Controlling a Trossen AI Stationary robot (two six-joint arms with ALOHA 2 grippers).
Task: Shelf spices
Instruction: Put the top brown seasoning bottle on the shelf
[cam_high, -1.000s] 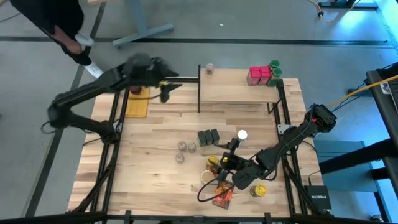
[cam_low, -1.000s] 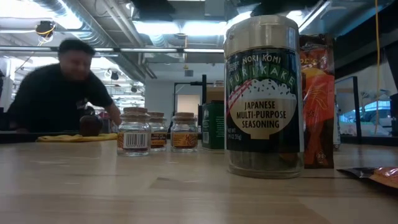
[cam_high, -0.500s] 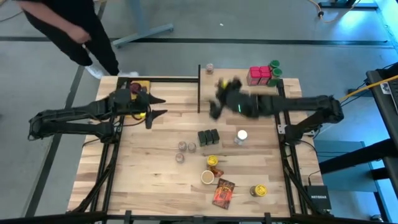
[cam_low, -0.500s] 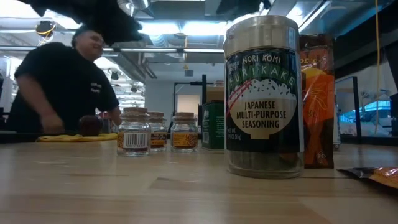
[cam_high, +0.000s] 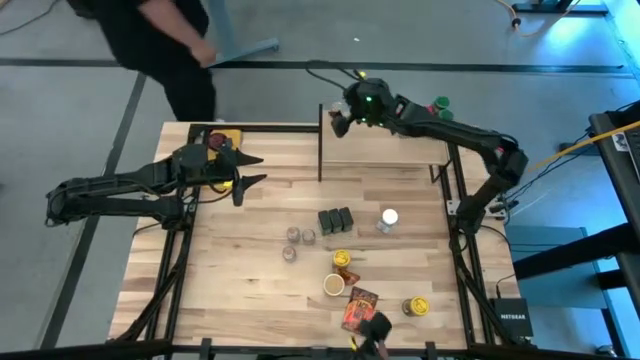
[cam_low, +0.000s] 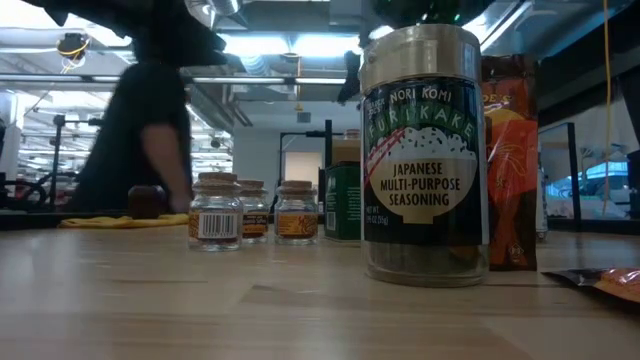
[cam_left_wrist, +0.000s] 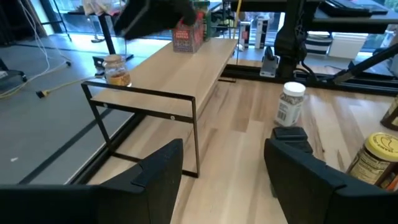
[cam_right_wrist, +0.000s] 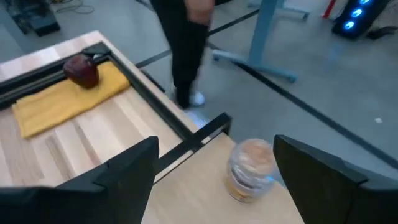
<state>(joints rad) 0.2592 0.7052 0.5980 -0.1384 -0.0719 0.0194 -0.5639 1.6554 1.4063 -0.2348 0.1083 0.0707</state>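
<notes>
The shelf (cam_high: 385, 148) is a pale board on a black frame at the table's far side. A small tan-lidded jar (cam_right_wrist: 250, 167) stands on its far left corner (cam_high: 337, 110). My right gripper (cam_right_wrist: 216, 148) is open above that corner (cam_high: 340, 120), with the jar just ahead between its fingers, untouched. Red boxes (cam_left_wrist: 186, 37) and green-lidded jars (cam_high: 441, 106) stand on the shelf's right end. Dark tins (cam_high: 335, 218), a white-lidded jar (cam_high: 389, 217) and other jars (cam_high: 297, 240) stand on the tabletop. My left gripper (cam_high: 250, 172) is open, left of the shelf.
A dark red round thing on a yellow pad (cam_high: 220, 142) lies at the far left corner. An orange packet (cam_high: 358, 310) and yellow-lidded jars (cam_high: 415, 305) lie near the front edge. A person (cam_high: 170, 40) moves beyond the far left edge. Bare wood spans the table's left half.
My right gripper has swung from the spices at the table's near right, up across the shelf, to its far left corner by the tan-lidded jar. My left gripper drew back from the shelf's left end toward the near left, then kept still. The person walked along the far edge.
</notes>
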